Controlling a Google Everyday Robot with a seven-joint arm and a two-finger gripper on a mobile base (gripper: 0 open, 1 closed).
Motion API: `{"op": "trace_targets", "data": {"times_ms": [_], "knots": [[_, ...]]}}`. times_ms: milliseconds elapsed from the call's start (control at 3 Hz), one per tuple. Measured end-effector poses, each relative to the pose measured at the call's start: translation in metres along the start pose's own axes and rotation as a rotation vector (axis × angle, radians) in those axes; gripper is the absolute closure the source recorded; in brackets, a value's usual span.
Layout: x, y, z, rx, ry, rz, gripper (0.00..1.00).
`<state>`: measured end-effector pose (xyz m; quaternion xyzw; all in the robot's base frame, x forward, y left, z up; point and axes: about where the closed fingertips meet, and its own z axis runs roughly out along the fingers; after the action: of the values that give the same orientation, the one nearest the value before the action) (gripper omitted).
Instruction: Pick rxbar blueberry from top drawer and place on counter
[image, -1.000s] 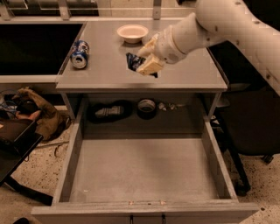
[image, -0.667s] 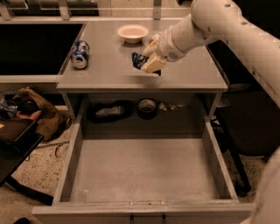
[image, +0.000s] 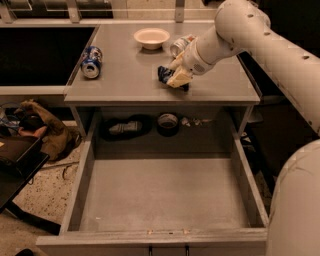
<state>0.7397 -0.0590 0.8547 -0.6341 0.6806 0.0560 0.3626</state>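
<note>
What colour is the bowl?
The bowl is cream, camera view; tool holds the snack bar over the counter.

floor: speckled (image: 47, 192) | left: brown bag (image: 50, 134) on floor, dark table (image: 20, 162) | back: pale wall (image: 145, 4)

Half covered by the tan fingers (image: 181, 77) of the pale two-finger gripper (image: 173, 80) at upper centre: dark blue crinkled rxbar blueberry wrapper (image: 163, 74), clamped, lettering too small to read. Partly hidden behind the wrist: silvery can (image: 178, 45). Cut off by the right and bottom edges: white robot arm (image: 280, 50). Clipped at the bottom edge: front of the wide grey top drawer (image: 150, 243). Too dim to identify: dark objects (image: 125, 127) under the flat grey counter (image: 125, 75); brown clutter (image: 45, 131) at left.
</note>
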Motion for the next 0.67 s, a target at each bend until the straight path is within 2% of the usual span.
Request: {"op": "trace_targets", "data": {"times_ms": [333,667], "knots": [[0.0,0.0,0.0,0.0,0.0,0.0,0.81],[0.0,0.0,0.0001,0.0,0.0,0.0,0.58]]}}
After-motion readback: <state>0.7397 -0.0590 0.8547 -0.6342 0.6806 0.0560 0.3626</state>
